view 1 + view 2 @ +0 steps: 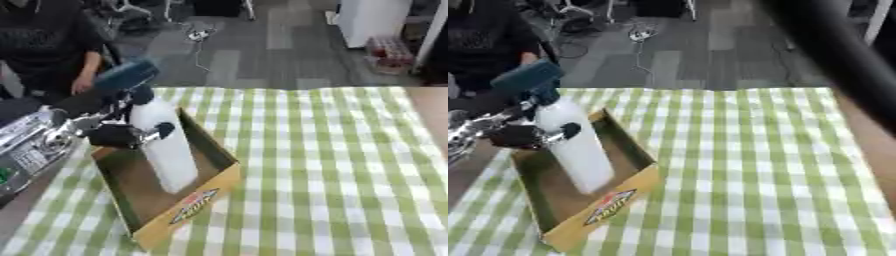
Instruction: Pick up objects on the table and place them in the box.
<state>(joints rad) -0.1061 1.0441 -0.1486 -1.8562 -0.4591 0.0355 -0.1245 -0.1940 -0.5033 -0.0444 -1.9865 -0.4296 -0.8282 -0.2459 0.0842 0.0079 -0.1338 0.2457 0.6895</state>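
left hand: fingers curled round bottle near its neck | bottle: white, teal cap, tilted, base down inside box | handling: likely rigid, smooth, may slip; upper-body hold suits | right hand: not visible

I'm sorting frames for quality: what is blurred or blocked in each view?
Left eye view: soft overall, the left hand and white cylindrical bottle smeared over the brown cardboard box. Right eye view: equally soft, a dark unfocused bar blocking the upper right.
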